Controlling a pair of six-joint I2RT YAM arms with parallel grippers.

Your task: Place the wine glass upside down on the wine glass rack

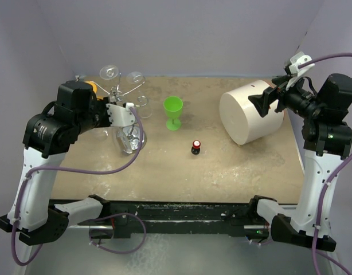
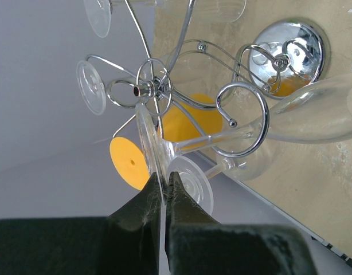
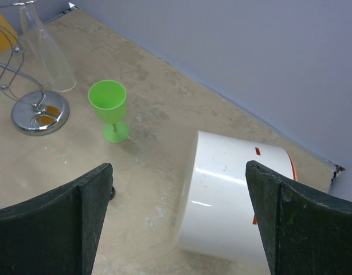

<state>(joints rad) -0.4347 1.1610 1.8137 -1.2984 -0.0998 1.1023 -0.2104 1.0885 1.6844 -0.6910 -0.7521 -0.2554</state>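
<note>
My left gripper is shut on the thin foot of a clear wine glass, whose bowl hangs downward beside the silver wine glass rack. In the left wrist view the fingertips pinch the foot's edge. The glass's stem runs right through a curled wire arm to the bowl. The rack's shiny disc base lies beyond and also shows in the right wrist view. My right gripper is open and empty above the table, with the white cylinder beyond its fingers.
Other clear glasses and an orange one hang on the rack. A green wine glass stands upright at mid-table. A small black and red object sits in front of it. A big white cylinder lies on its side at right.
</note>
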